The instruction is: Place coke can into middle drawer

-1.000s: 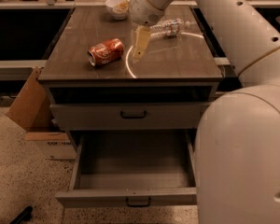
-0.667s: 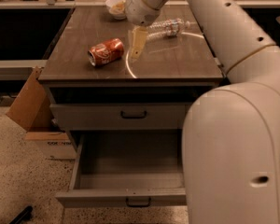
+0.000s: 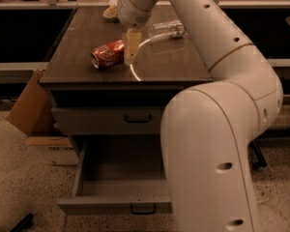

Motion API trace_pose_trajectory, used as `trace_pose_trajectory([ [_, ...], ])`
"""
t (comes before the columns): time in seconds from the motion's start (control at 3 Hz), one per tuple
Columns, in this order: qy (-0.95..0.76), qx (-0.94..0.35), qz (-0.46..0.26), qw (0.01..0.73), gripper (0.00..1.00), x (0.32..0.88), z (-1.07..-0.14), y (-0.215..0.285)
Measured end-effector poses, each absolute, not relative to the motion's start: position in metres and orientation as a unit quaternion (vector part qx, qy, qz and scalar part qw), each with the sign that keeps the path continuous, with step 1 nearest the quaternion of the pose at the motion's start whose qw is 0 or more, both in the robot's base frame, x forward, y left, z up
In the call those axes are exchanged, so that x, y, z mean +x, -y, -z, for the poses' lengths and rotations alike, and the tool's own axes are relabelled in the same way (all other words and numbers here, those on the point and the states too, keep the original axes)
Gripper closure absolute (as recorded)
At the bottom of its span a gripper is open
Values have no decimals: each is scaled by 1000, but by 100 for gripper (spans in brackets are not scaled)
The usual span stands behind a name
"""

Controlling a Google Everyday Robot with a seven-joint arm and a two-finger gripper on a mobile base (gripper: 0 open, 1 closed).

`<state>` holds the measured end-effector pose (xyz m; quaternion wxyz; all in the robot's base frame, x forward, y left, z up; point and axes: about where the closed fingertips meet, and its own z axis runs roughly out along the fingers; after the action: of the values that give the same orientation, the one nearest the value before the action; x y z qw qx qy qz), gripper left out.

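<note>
The claw (image 3: 130, 57) has slid left across the desk (image 3: 179, 69) since a second ago. It was out over the middle of the top then, and now it's hanging just beside the right end of the coke can (image 3: 108, 55). Contact? Can't tell from here. Wide or narrow? Can't tell that either; it shows only as one pale block pointing down.

The coke can hasn't budged. It's in the same spot as before, on its side on the left half of the desk, silver end toward the near left, red body angled back to the right.

And the arm (image 3: 217, 144) has swung left with the claw. Its big white shell now fills the near right and covers much more of the cabinet front than it did.

Down below, the middle drawer (image 3: 111, 207) is pulled out as before, grey inside showing, with its right part now behind the arm. The upper drawer (image 3: 106, 121) is shut.

Far side of the desk: the water bottle (image 3: 166, 30) lies on its side right of the claw, unchanged, and a bowl (image 3: 111, 11) sits at the back edge. The cardboard box (image 3: 26, 105) leans at the cabinet's left, where it was.
</note>
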<state>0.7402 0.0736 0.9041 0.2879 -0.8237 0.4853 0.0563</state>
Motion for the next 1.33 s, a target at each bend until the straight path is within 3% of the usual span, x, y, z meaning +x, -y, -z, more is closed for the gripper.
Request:
trace_pose_trajectory([
  [1.0,-508,-829,-33,233,3,763,-856,-92],
  [1.33,-514,-826,-38,228,19,765,-848,-91],
])
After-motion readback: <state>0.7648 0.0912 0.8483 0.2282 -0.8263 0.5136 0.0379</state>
